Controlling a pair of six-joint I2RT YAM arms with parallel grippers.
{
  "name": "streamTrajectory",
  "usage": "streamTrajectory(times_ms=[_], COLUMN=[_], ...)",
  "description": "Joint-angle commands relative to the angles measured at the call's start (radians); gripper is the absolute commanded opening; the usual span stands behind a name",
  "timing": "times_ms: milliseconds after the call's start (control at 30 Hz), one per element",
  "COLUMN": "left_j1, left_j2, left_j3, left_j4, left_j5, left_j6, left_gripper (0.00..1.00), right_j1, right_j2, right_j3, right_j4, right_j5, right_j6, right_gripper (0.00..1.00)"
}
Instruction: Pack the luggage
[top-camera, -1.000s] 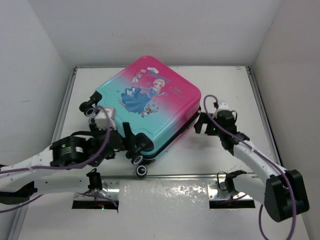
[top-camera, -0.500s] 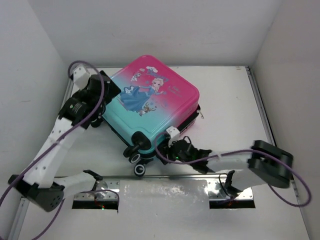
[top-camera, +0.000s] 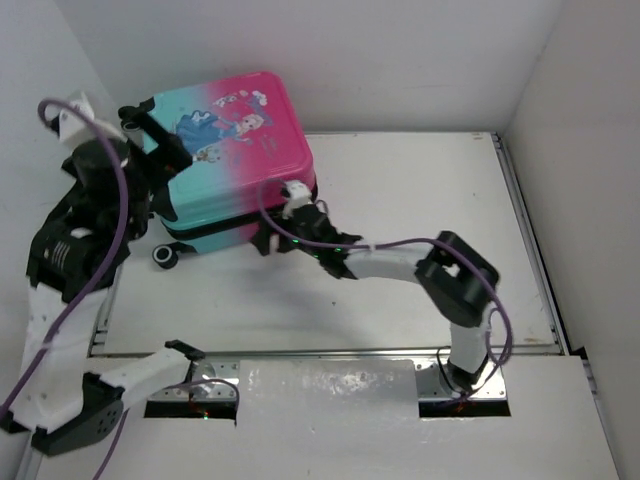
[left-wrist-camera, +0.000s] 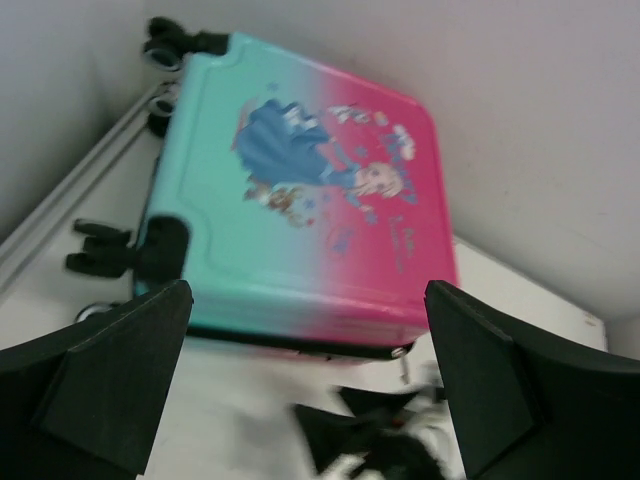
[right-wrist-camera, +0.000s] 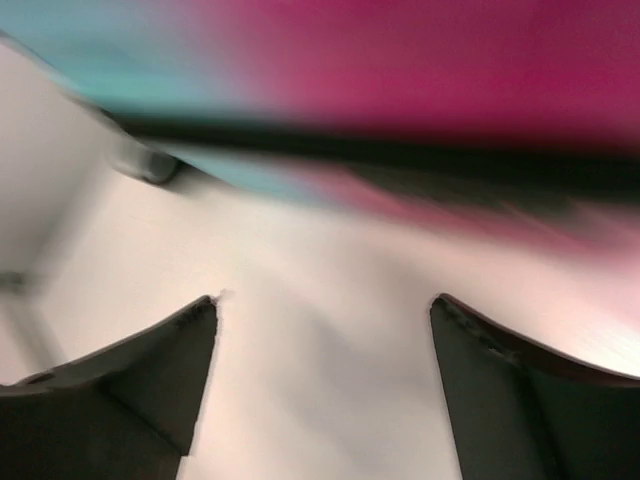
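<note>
The luggage (top-camera: 235, 140), a closed pink-to-teal suitcase with a princess print, sits at the table's far left back, its black wheels (top-camera: 163, 257) at the left end. It fills the left wrist view (left-wrist-camera: 300, 230) and is a blurred band in the right wrist view (right-wrist-camera: 420, 60). My left gripper (top-camera: 152, 160) hangs raised over its wheel end, open and empty (left-wrist-camera: 308, 290). My right gripper (top-camera: 272, 238) reaches left along the table to the suitcase's near right edge, open and empty (right-wrist-camera: 325, 300). It shows blurred in the left wrist view (left-wrist-camera: 390, 450).
White walls close in the white table (top-camera: 430, 190) at the back and both sides. A metal rail (top-camera: 330, 351) runs along the near edge. My right arm (top-camera: 400, 268) lies stretched across the table's middle.
The suitcase has moved from the table's middle to the far left back. My left arm has risen up at the left. My right arm has swung left after the suitcase.
</note>
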Motion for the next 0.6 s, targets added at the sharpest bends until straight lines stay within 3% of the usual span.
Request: streamTrajectory(times_ms=[0,33,100,133,167,233,300,367,567], left_j1=[0.011,0.019,0.107,0.164,0.327,0.494,0.632,0.724,0.754], left_j2=[-0.04,-0.031,0.021,0.038,0.065,0.087,0.082,0.096,0.16], left_j3=[-0.158,-0.203,-0.234,-0.276,-0.333,-0.382,-0.448,-0.502,-0.582], left_j4=[-0.004,-0.002,0.021,0.041,0.092,0.114,0.172,0.222,0.346], left_j5=[-0.056,-0.067,-0.008,0.131,0.223,0.386,0.407,0.524,0.615], left_j6=[-0.023,-0.043,-0.089,-0.099,-0.118,-0.163,-0.227,-0.29,-0.488], left_gripper=[1.0,1.0,1.0,1.0,1.0,1.0,1.0,1.0,1.0], right_j1=[-0.028,-0.057,-0.117,-0.182,-0.206,-0.253,-0.273,-0.28,-0.312], right_j2=[-0.219,-0.28,-0.296,-0.293,-0.273,-0.262,-0.279,-0.304,-0.282], right_j3=[-0.264,-0.345,-0.362,-0.327,-0.302,-0.25,-0.245,-0.253,-0.291], right_j4=[-0.029,-0.017,-0.044,-0.112,-0.15,-0.225,-0.236,-0.257,-0.26], right_j5=[0.111,0.152,0.093,0.05,-0.017,-0.032,-0.068,-0.085,-0.093], right_j6=[-0.067,-0.085,-0.121,-0.135,-0.186,-0.237,-0.294,-0.332,-0.374], right_gripper=[0.86,0.99,0.99,0.99,0.99,0.99,0.99,0.99,0.99])
